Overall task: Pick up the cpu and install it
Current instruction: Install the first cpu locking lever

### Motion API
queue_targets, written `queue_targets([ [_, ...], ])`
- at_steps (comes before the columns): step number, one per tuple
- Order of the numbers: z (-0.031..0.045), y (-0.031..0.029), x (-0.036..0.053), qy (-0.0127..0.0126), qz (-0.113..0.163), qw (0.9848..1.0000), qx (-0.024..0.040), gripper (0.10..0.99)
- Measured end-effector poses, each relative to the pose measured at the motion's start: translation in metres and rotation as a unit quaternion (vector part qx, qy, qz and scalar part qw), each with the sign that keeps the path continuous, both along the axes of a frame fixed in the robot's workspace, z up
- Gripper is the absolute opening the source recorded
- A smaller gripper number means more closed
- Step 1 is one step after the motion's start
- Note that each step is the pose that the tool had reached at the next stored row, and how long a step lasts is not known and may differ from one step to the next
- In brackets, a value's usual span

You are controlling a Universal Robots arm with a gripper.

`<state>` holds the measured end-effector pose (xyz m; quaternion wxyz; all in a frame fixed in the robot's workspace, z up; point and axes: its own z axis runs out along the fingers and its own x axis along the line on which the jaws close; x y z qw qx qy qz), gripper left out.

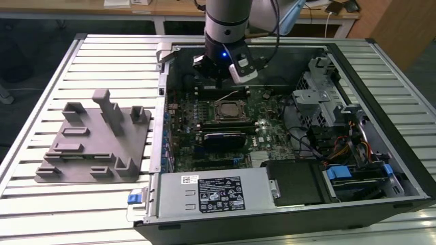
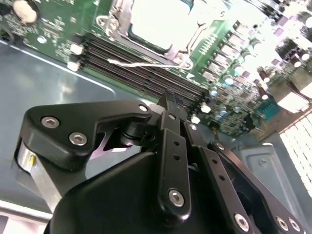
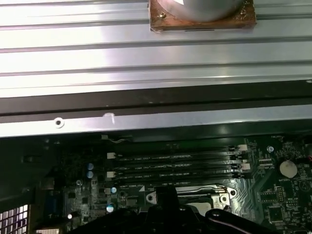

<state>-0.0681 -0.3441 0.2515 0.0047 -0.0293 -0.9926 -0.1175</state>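
The cpu [image 1: 228, 111] is a shiny silver square lying flat inside the metal frame of the socket, in the middle of the green motherboard [image 1: 262, 133] of an open computer case. It appears bright in the second wrist view [image 2: 156, 19]. My gripper [image 1: 219, 80] hangs over the far part of the board, above the dark memory slots [image 2: 146, 73] just beyond the socket. Its black fingers [image 2: 170, 141] are shut with their tips together and nothing between them [image 2: 169, 100]. In the first wrist view the gripper tip [image 3: 165, 195] covers part of the socket.
A grey plastic tray with upright posts [image 1: 95, 145] stands on the slatted metal table [image 1: 102, 61] at the exterior view's left. Inside the case are a black block [image 1: 225, 138] in front of the socket, a power supply [image 1: 211, 191], a drive cage [image 1: 327, 97] and cable bundles [image 1: 354, 148].
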Motion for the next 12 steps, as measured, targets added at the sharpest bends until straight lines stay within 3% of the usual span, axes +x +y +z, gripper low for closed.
queue_targets([
  [8,0.0,0.0,0.0144,0.0007,0.0,1.0,-0.0054,0.106],
  [12,0.0,-0.0001,0.0172,0.0007,0.0,1.0,-0.007,0.106],
])
